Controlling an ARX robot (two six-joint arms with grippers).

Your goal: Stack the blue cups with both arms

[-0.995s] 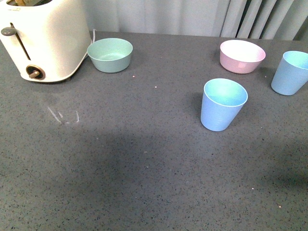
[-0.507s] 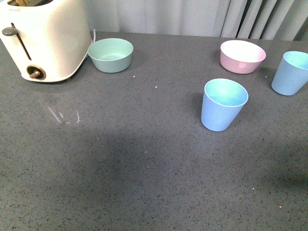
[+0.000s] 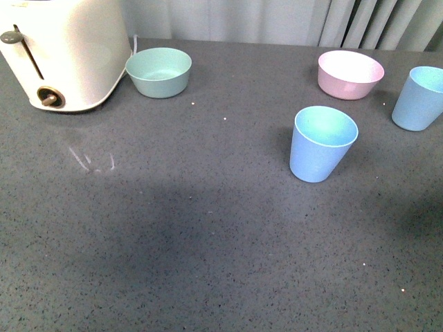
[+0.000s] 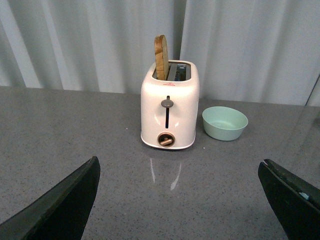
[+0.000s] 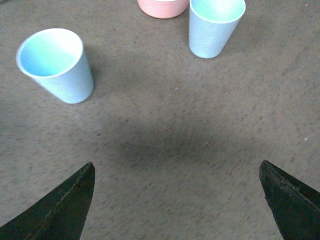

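Stacking is yet to begin: the near cup (image 3: 323,144) stands upright right of centre on the grey tabletop (image 3: 208,242), the far cup (image 3: 419,98) well apart at the right edge, near the pink bowl (image 3: 350,74). The right hand (image 5: 177,200) hangs wide and empty short of both cups. The left hand (image 4: 177,200), equally wide and empty, faces the toaster (image 4: 169,112) and green bowl (image 4: 225,122). Next, each hand likely needs to close on a cup; the pink bowl may crowd the reach.
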